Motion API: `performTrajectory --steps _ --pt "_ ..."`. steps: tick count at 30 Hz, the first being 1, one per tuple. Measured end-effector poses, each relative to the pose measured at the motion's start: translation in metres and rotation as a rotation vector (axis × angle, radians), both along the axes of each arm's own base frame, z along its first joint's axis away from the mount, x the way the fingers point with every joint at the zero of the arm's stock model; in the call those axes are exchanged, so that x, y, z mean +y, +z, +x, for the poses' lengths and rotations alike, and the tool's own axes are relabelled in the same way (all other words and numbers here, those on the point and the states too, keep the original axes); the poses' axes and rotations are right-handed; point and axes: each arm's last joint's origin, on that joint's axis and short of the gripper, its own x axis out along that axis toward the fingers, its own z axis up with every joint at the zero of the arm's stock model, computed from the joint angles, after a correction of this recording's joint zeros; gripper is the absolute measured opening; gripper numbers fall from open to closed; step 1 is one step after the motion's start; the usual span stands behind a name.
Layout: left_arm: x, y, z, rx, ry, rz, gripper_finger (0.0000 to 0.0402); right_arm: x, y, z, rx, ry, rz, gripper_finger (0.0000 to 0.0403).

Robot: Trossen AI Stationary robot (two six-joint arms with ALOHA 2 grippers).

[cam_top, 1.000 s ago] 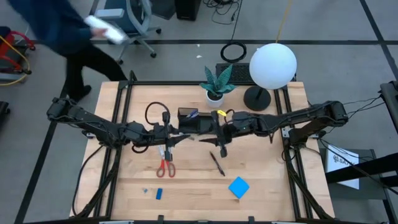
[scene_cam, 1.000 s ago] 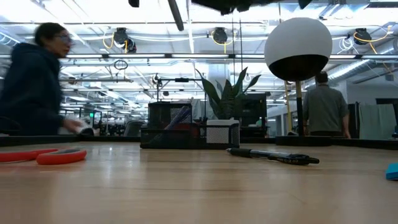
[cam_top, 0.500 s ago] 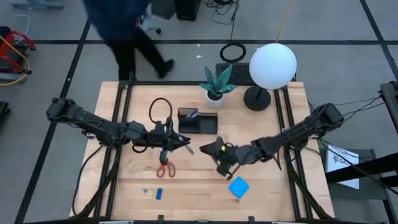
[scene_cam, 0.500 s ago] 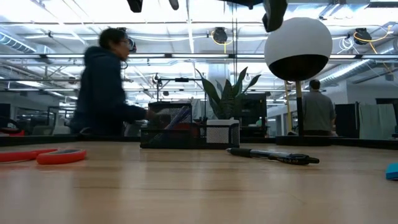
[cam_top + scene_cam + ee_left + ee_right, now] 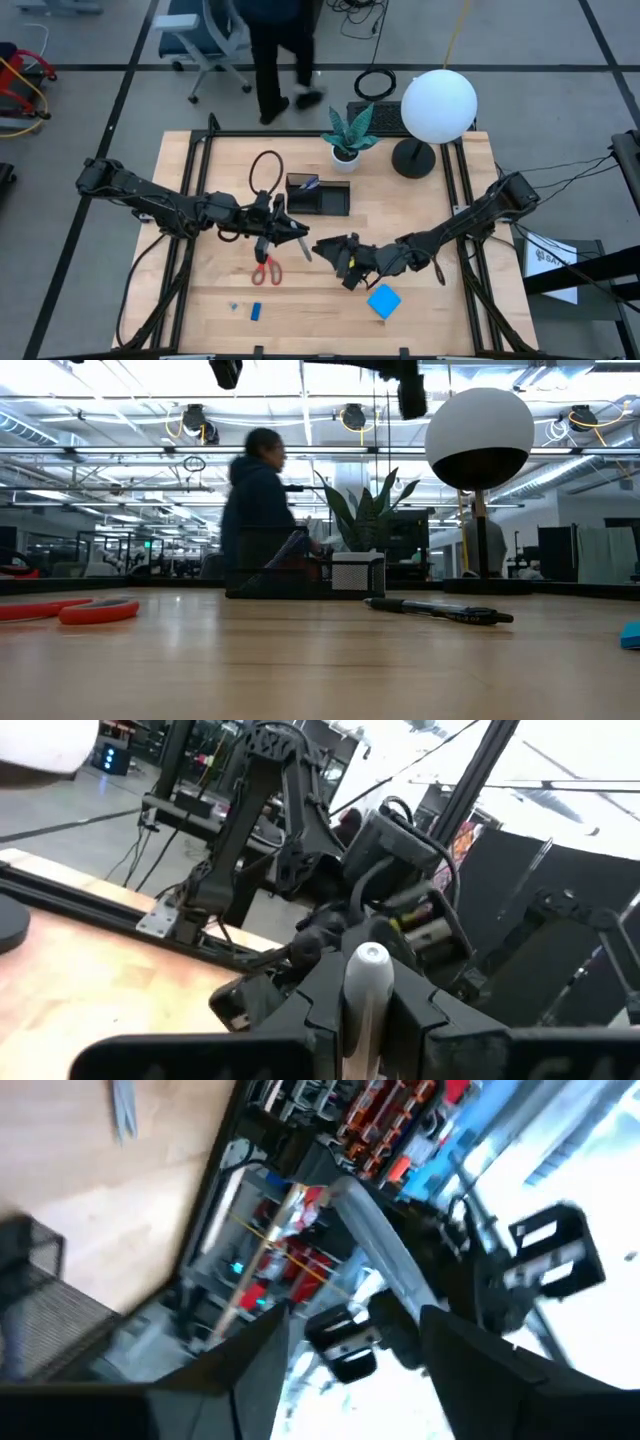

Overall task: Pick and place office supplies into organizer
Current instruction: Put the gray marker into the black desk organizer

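Both arms are dark, near-black, built of slim jointed segments with bulkier housings at the joints. Black cables loop off the left arm (image 5: 150,200) and trail beside the right arm (image 5: 470,225). Yellow markings show near the right gripper (image 5: 335,255).

red-handled scissors (image 5: 265,269), bright blue pad (image 5: 384,300), black organizer (image 5: 318,196), white globe lamp (image 5: 438,105).
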Motion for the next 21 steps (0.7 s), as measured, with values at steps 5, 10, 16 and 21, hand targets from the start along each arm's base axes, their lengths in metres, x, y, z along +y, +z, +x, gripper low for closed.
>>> performTrajectory --steps 5,10,16,21 --pt "0.001 0.001 0.0 -0.012 -0.008 -0.01 0.0038 0.007 -0.012 0.011 -0.052 0.014 -0.147 0.023" --pt "0.001 0.0 0.0 -0.004 -0.006 -0.002 0.0038 0.01 -0.021 0.016 -0.069 0.077 -0.202 0.0223" --pt "0.0 -0.003 0.003 0.0 -0.006 -0.002 0.0038 0.004 -0.03 0.024 -0.06 0.14 -0.211 0.0211" --pt "-0.001 -0.009 0.01 0.011 -0.005 -0.003 0.0038 -0.006 -0.031 0.028 -0.056 0.113 -0.211 0.02"
